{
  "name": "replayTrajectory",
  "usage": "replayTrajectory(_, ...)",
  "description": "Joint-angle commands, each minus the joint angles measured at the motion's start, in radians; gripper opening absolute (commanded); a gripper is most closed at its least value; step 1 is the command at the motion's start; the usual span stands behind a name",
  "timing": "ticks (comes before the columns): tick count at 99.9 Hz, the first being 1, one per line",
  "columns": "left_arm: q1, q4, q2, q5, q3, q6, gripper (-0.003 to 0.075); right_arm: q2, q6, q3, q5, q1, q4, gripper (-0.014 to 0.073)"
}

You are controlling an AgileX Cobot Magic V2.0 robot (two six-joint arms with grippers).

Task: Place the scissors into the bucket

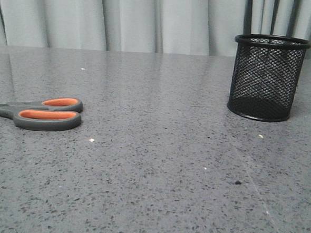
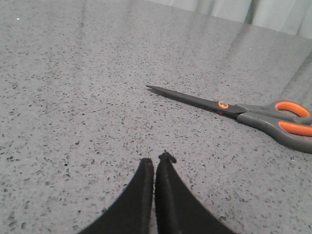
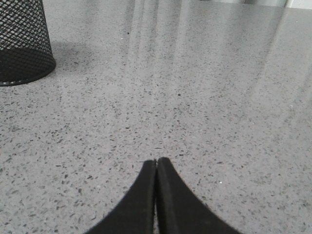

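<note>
The scissors (image 1: pixel 45 112), dark grey handles lined in orange, lie flat at the table's left edge in the front view, blades cut off by the frame. The left wrist view shows the scissors (image 2: pixel 234 109) with the handles cut off by the frame, blades whole and closed. My left gripper (image 2: pixel 156 160) is shut and empty, short of the blade tip and apart from it. The bucket (image 1: pixel 267 77), a black wire-mesh cup, stands upright at the far right. It also shows in the right wrist view (image 3: pixel 23 46). My right gripper (image 3: pixel 156 160) is shut and empty, well away from the bucket. Neither gripper shows in the front view.
The grey speckled table (image 1: pixel 158 164) runs back to a pale curtain (image 1: pixel 151 21). A few small white and dark specks lie on the tabletop.
</note>
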Motion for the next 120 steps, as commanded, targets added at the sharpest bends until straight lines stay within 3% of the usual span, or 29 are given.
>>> replayTrajectory(1,0.003,-0.014,-0.029,-0.043,0.039,-0.003,-0.0020,-0.019,0.004,0.006,-0.030,-0.005,-0.019,-0.0045)
replayTrajectory(50,0.003,-0.014,-0.029,-0.043,0.039,-0.003,-0.0020,-0.019,0.004,0.006,-0.030,-0.005,-0.019,-0.0045)
replayTrajectory(78,0.003,0.129,-0.029,-0.057,0.039,-0.003,-0.0020,-0.019,0.004,0.006,-0.044,-0.005,-0.019,-0.0045)
replayTrajectory(87,0.003,0.136,-0.029,-0.148,0.039,-0.005,-0.0020,-0.019,0.004,0.006,-0.123,-0.005,-0.019,-0.0045)
replayTrajectory(95,0.003,0.011,-0.029,-0.289,0.039,-0.007,-0.0020,-0.019,0.004,0.006,-0.262,-0.005,0.010,-0.0045)
replayTrajectory(107,0.003,-0.143,-0.029,-0.472,0.039,-0.007,-0.0020,-0.019,0.004,0.006,-0.459,-0.005,0.213,-0.0045)
replayTrajectory(120,0.003,-0.247,-0.029,-0.581,0.037,-0.009,-0.0020,-0.019,0.004,0.006,-0.533,-0.005,0.375,-0.0045)
